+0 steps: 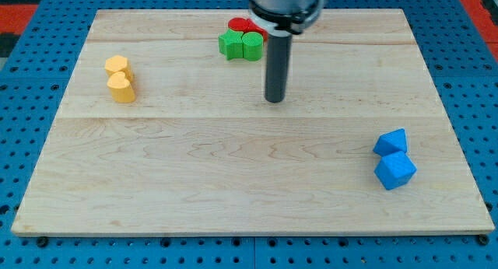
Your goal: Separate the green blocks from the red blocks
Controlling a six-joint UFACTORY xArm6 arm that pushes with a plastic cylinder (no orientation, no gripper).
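Observation:
Two green blocks sit side by side near the view's top centre: a green star-like block [230, 45] on the left and a green rounded block [252, 45] on the right. A red block [243, 25] lies just behind them, touching them, partly hidden by the arm. Its shape is unclear, and it may be two red pieces. My tip [275, 100] rests on the board below and to the right of the green rounded block, a short gap away, touching no block.
Two yellow blocks [119, 77] sit close together at the view's left. Two blue blocks [393, 160] sit together at the view's lower right. The wooden board [233, 168] lies on a blue pegboard surface.

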